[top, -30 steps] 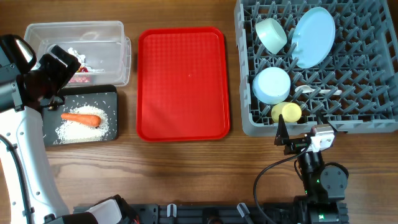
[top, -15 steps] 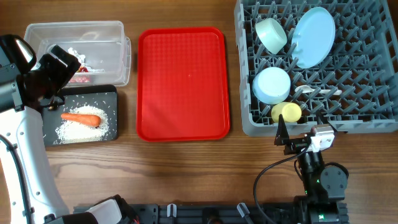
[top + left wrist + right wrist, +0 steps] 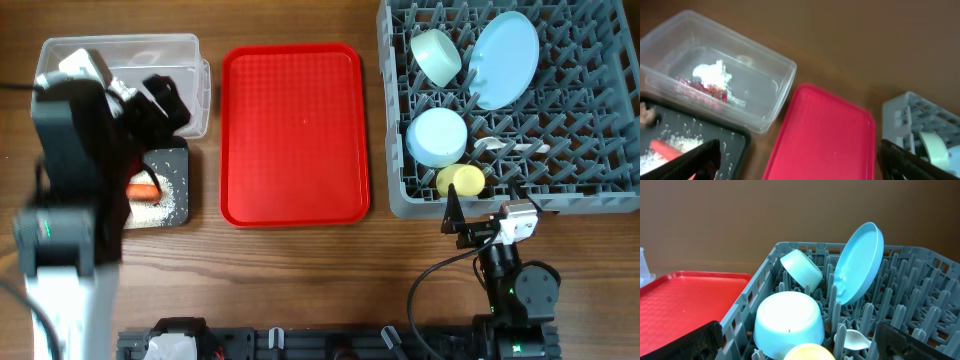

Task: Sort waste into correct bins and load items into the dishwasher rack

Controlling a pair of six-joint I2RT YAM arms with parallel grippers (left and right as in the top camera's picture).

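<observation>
Black, wide open, the right end effector (image 3: 797, 347) sits at the bench's (image 3: 300, 270) lower right, before the grey rack (image 3: 600, 150) holding yellow cup (image 3: 460, 181), white-blue bowl (image 3: 437, 137), mint bowl (image 3: 436, 56) and plate (image 3: 503, 59). At left, the left end effector (image 3: 800, 160), also open, hangs by the black tray (image 3: 172, 160) with carrot (image 3: 143, 190) and rice (image 3: 162, 206); beyond, the clear tub (image 3: 190, 45) holds wrapper (image 3: 705, 89) and tissue (image 3: 712, 72).

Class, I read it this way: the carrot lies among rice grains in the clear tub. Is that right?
Not quite. The carrot lies among rice grains in the black tray, not the clear tub. The overhead view shows it.
</observation>
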